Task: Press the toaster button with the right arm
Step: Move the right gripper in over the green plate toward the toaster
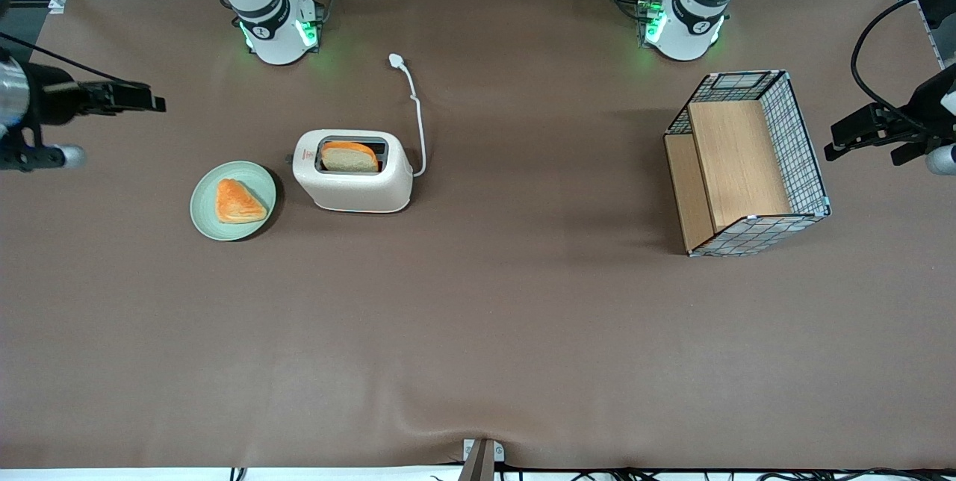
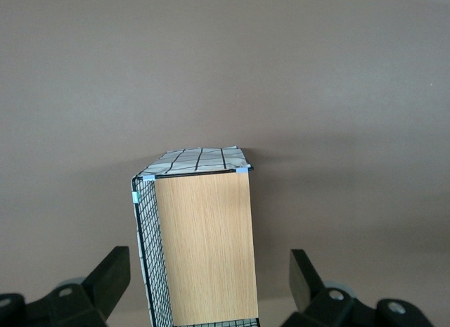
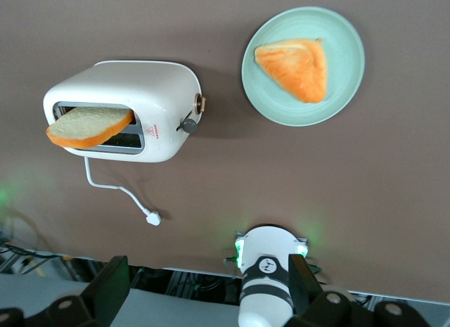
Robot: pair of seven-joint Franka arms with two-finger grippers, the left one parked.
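One small target: the button (image 3: 188, 125) juts from the toaster (image 1: 352, 171) end, well apart from the gripper (image 1: 153, 102), whose jaws stand wide, empty. An off-line approach risks shoving the toaster or clipping the plate (image 1: 233, 201) beside it.

The toaster (image 1: 352, 181) has a smooth, slightly glossy cream plastic-looking shell. Beside it, the pale green plate (image 1: 233, 200) looks smooth with a soft sheen. The counter (image 1: 478, 331) is covered in matt brown, cloth-like sheet. Toward the parked arm's end, the basket (image 1: 747, 161) pairs light wood panels with thin black wire mesh. The end effector (image 1: 142, 98), toward the working arm's end from the toaster, is matt black.
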